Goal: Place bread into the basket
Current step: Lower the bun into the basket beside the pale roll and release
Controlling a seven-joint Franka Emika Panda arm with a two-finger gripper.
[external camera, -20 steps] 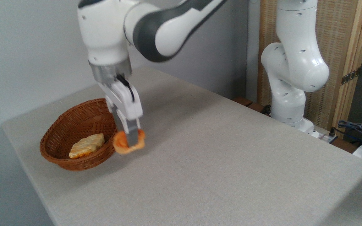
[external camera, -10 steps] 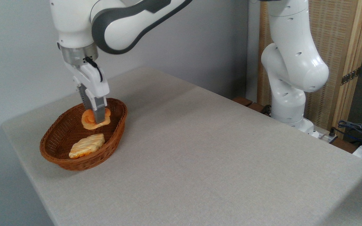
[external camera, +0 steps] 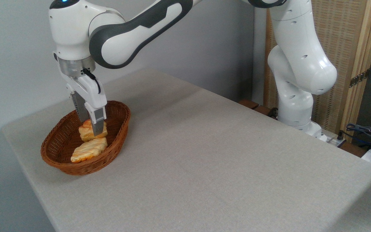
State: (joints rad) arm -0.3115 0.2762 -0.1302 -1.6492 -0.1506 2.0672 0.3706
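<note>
— How is the gripper (external camera: 90,124) seen from the fixed camera?
— It is seen lowered into the wicker basket (external camera: 114,151), its fingers spread apart, clasping nothing.
— Where is the bun (external camera: 86,131) found?
— Between the fingertips, inside the basket, touching the striped oblong bread (external camera: 88,150) just below.

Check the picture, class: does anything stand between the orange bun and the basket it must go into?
Nothing visible does. The bun is already inside the basket, between the gripper fingers, lying just behind the striped bread.
</note>
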